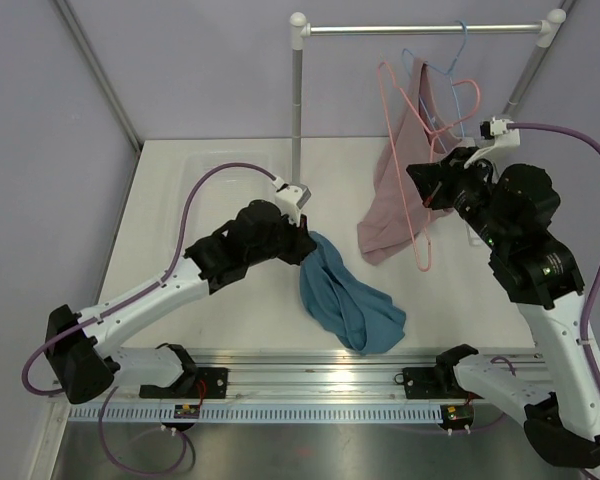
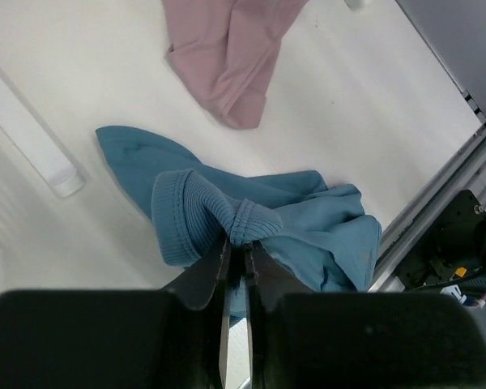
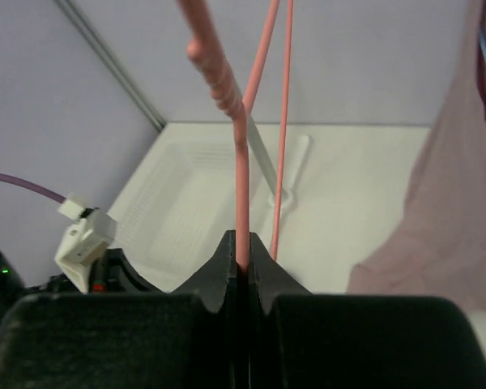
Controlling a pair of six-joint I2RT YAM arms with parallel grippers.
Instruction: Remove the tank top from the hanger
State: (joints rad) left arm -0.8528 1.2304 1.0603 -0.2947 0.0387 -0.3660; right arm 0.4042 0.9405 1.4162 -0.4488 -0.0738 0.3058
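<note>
The teal-blue tank top lies crumpled on the white table, clear of the hanger. My left gripper is shut on a folded ribbed edge of it, and the left wrist view shows the fabric bunched at my gripper. The thin pink hanger hangs bare and tilted below the rail. My right gripper is shut on one of its wires; in the right wrist view the wire rises straight out of my gripper.
A mauve-pink tank top hangs on a light blue hanger from the metal rail, its hem on the table. The rail's pole stands behind my left gripper. A metal track runs along the near edge.
</note>
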